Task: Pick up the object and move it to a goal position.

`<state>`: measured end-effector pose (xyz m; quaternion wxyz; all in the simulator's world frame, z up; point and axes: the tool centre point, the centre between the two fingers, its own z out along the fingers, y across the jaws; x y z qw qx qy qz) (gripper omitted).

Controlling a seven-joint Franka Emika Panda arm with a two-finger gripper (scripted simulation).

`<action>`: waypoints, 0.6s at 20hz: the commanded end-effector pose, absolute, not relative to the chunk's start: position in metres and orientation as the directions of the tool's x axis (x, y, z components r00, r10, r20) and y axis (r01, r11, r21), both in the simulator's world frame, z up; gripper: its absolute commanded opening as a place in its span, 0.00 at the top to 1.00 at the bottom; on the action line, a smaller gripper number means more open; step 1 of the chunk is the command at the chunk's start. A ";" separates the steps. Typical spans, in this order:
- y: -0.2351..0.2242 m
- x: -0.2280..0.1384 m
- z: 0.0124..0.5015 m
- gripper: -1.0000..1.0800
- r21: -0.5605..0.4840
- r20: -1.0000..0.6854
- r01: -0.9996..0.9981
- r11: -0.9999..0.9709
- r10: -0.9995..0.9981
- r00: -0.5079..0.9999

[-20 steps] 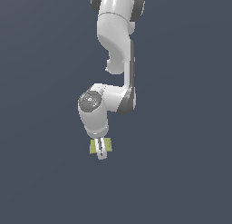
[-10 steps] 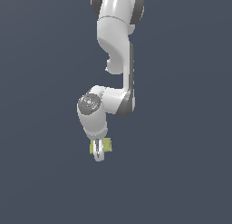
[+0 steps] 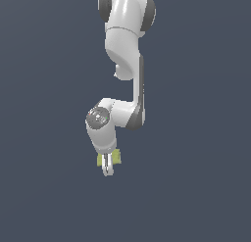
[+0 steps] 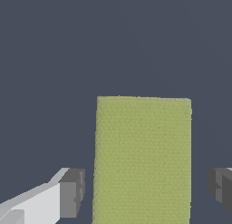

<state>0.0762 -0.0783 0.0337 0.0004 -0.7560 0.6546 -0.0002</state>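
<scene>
The object is a small flat yellow-green block (image 3: 117,157), matte, lying on the dark grey ground right under the hand. In the wrist view the block (image 4: 142,146) sits between the two grey fingertips (image 4: 72,192), with a narrow gap on each side. My white gripper (image 3: 107,168) points straight down and is open. It straddles the block without touching it. In the exterior view the hand hides the middle of the block, so only its two side edges show.
The white arm (image 3: 126,50) reaches down from the top of the exterior view. Plain dark grey ground (image 3: 196,187) lies all around. No goal marker shows in either view.
The gripper has moved down a little and slightly toward the exterior view's left, over the block. The block has not moved.
</scene>
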 end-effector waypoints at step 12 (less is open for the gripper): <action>-0.078 0.077 0.010 1.00 0.000 0.000 -0.990 -0.141 -0.990 0.141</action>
